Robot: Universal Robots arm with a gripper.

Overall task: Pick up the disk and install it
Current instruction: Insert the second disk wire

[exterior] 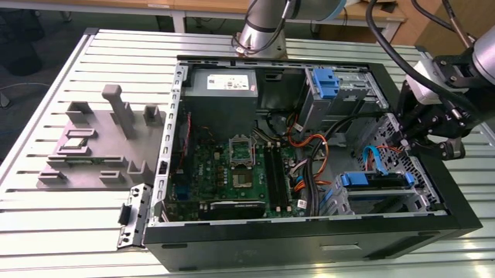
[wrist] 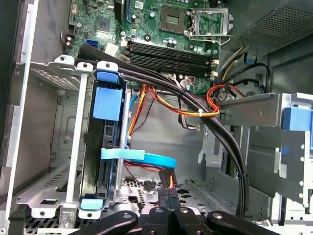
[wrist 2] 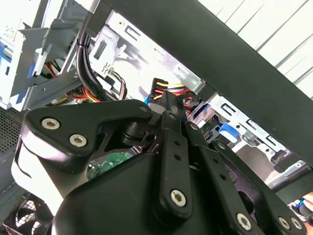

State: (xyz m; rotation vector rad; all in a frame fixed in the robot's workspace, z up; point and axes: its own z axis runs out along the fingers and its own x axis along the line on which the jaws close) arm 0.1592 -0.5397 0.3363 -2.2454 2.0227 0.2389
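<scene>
Hovering inside the open computer case [exterior: 309,243], the gripper [wrist: 167,194] hangs beside the metal drive cage [exterior: 421,174], at about 3 o'clock of the case in the exterior view. In the first wrist view its two black fingers [wrist: 161,197] are pressed together with only a thin seam between them. Whether anything slim is pinched there cannot be told, as a dark cable plug lies just beyond the tips.

The disk [exterior: 375,180] is apart from the gripper. It sits in the drive cage at about 4 o'clock of the case in the exterior view, showing as a blue strip between the cage's metal walls. In the first wrist view it stands edge-on in the cage, a dark slab with blue carrier tabs at both ends and a larger blue plate on its side. A flat blue cable [wrist: 139,157] crosses over the disk's edge and runs toward the gripper's tips.

A bundle of black cables [wrist: 195,105] runs from the motherboard [exterior: 232,168] past the cage, with orange and red wires looped beside it. An upright blue bracket [exterior: 328,87] is fixed to a second metal cage at about 1 o'clock of the case, and the grey power supply [exterior: 220,87] lies at 11 o'clock. The case rests on a slatted metal table [exterior: 62,231]. A grey fixture [exterior: 101,145] with upright posts stands at 9 o'clock of the case, well apart from it.
</scene>
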